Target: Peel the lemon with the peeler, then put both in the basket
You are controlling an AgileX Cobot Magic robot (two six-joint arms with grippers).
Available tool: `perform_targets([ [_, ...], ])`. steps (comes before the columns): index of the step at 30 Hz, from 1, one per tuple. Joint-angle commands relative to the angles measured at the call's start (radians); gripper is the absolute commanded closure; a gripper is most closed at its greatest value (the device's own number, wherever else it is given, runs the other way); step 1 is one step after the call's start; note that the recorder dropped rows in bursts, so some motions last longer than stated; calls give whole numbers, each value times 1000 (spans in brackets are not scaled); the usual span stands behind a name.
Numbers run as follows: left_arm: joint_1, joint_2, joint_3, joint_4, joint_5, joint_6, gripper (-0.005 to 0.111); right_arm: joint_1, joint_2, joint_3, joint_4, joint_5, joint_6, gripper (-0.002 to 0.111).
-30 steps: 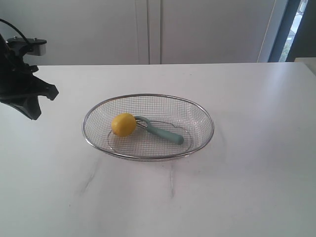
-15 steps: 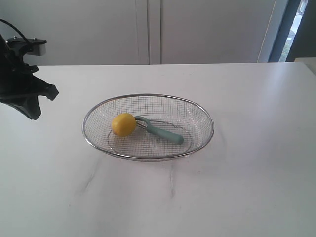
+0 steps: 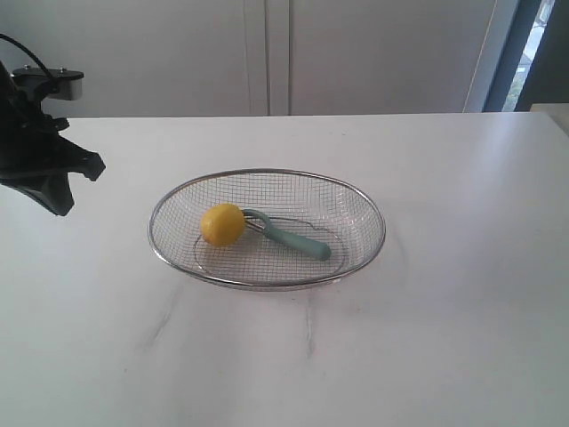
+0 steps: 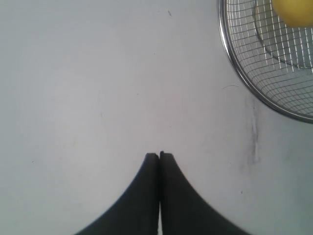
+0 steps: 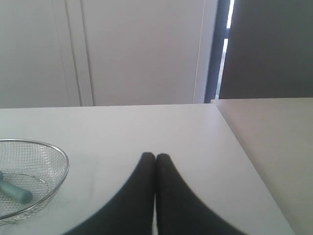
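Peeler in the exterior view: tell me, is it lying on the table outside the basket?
No, the peeler lies inside the basket, its head beside the lemon.

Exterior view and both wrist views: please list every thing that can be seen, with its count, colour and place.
table: one, white, under everything.
basket: one, silver wire mesh, middle of the table.
lemon: one, yellow, inside the basket, on its left side.
peeler: one, pale teal handle, inside the basket, its head against the lemon.
cabinet doors: white, behind the table.
left gripper: one, black, shut and empty, above bare table beside the basket.
right gripper: one, black, shut and empty, above the table, away from the basket.
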Motion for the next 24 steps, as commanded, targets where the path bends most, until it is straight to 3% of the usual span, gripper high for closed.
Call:
perform_targets([
  [1, 2, -11, 8, -6, 10, -7, 107, -5, -52, 68, -25, -25, 0, 108],
  [10, 2, -11, 8, -6, -1, -7, 107, -5, -54, 195, -29, -134, 0, 108],
  [24, 2, -11, 8, -6, -244, -5, 107, -5, -54, 386, -29, -257, 15, 108],
])
